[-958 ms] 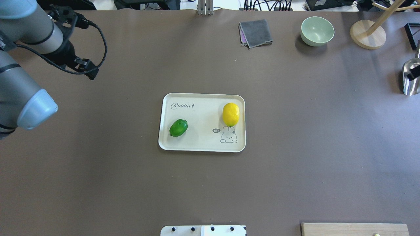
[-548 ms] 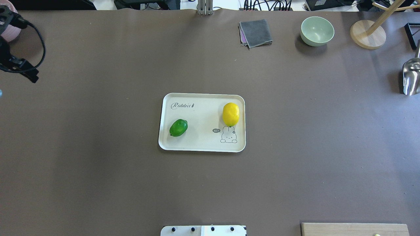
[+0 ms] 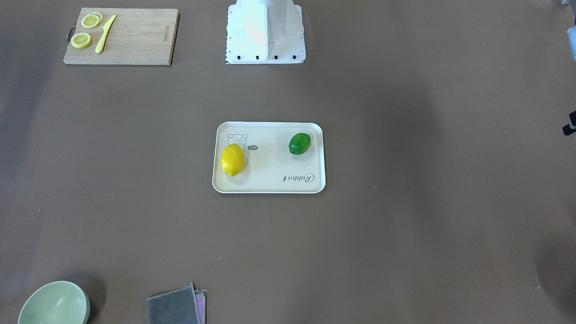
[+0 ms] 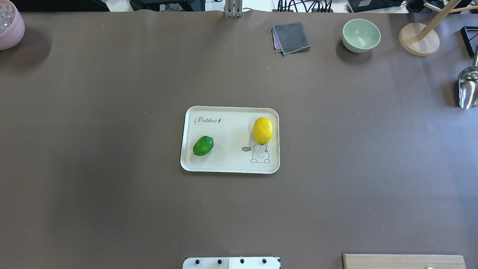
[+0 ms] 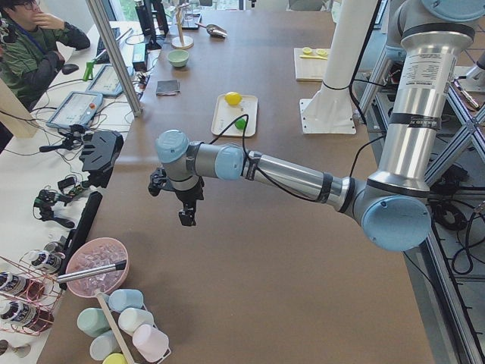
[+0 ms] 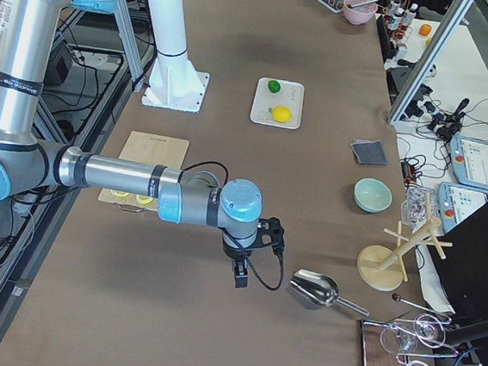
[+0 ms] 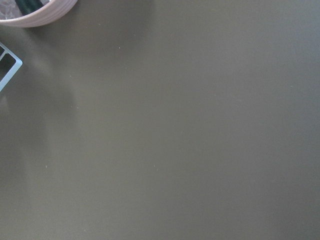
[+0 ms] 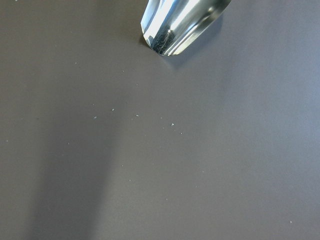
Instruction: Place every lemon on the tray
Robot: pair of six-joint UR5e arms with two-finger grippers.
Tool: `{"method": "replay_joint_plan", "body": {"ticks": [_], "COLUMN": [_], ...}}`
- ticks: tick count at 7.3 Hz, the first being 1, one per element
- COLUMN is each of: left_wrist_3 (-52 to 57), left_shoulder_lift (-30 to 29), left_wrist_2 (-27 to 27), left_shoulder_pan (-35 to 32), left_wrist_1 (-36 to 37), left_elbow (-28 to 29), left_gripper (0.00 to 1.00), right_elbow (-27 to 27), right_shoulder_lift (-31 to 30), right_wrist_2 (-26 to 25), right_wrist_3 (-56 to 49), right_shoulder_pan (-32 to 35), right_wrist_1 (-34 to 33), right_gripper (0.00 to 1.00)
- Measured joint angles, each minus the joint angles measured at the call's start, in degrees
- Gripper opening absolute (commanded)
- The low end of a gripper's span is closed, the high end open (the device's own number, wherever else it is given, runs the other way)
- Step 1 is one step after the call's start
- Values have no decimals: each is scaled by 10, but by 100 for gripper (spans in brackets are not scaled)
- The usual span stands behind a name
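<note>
The yellow lemon [image 4: 263, 130] lies on the right side of the cream tray [image 4: 231, 164], above the rabbit drawing. The green lemon [image 4: 203, 145] lies on the tray's left side. Both also show in the front view, yellow [image 3: 232, 159] and green [image 3: 299, 143]. My left gripper [image 5: 186, 216] hangs over bare table far from the tray, towards the table's left end. My right gripper [image 6: 240, 278] hangs near the metal scoop [image 6: 313, 288] at the right end. Both show only in the side views, and both are open.
A green bowl [image 4: 361, 35], a grey cloth [image 4: 291, 37] and a wooden stand [image 4: 418, 39] sit at the far edge. A pink bowl [image 4: 9, 28] is at the far left. A bamboo board [image 3: 119, 36] with lemon slices and a knife lies near the robot base [image 3: 265, 31].
My left arm has drawn back to the left and out of the overhead view. The black part at the right edge by the scoop has gone too. The lemons and tray have not moved.
</note>
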Motion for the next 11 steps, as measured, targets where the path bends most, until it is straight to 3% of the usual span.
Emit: {"method": "replay_joint_plan", "body": {"ticks": [4,7,11], "left_wrist_3": [40,43,45], "left_shoulder_lift": [54,121,134], "left_wrist_2": [-13,-13,-13], "left_shoulder_pan": [-52,-81,-81], "left_wrist_1": [3,-2,-3], "left_elbow": [7,-65,-79], "left_gripper": [98,98,98], "right_elbow": [1,1,-3], "right_shoulder_lift": [-2,-2,-2], "right_wrist_2": [31,33,33], "right_wrist_3": [-1,-1,-1], "right_shoulder_pan": [0,0,0], "right_wrist_1": [1,1,1], "right_gripper": [100,100,100]}}
